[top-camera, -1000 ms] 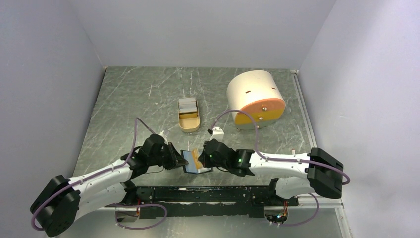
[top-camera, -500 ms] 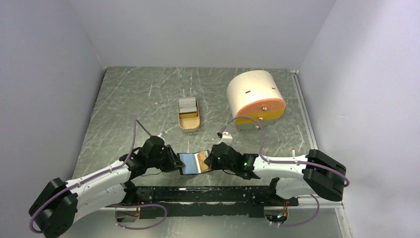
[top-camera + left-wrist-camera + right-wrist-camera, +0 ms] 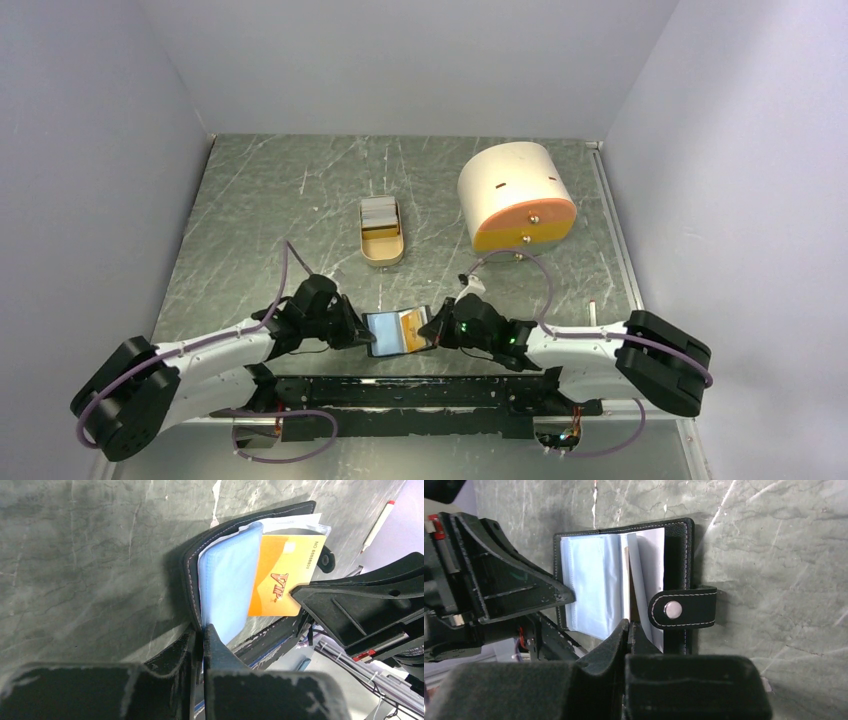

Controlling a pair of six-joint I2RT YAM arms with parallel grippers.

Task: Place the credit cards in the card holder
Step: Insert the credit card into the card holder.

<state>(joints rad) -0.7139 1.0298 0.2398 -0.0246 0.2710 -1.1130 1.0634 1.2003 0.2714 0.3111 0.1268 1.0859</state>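
Two grippers meet at the middle of the bench's near edge over an open black bifold card holder [image 3: 385,333] with blue-grey clear pockets [image 3: 225,585]. On it lies a yellow-orange plastic card [image 3: 280,575] printed "VIP" in red slanted letters, with a row of small dark print along one short edge that begins "NO"; the digits after it are too fine to read. The left gripper [image 3: 358,335] is pinched closed on the card holder's left cover and pocket leaf. The right gripper [image 3: 432,330] has its jaws closed on the outer edge of the yellow-orange plastic card, just beside the black snap tab [image 3: 681,610] with its silver stud, which sticks out over the bench to the right.

Whitish-grey cards [image 3: 379,212] sit at the far end of a tan oval tray [image 3: 381,262] near the bench's centre, well apart from the card holder. A large cream-and-orange cylinder [image 3: 515,195] stands toward the far right corner. A thin white stick with a red tip [image 3: 592,305] lies near the right edge.

The bench [image 3: 260,220] is grey-green, marbled and scratched with pale lines, boxed in by plain white walls [image 3: 90,150] on the left, far and right sides. Bare surface runs along the left edge and the far edge.
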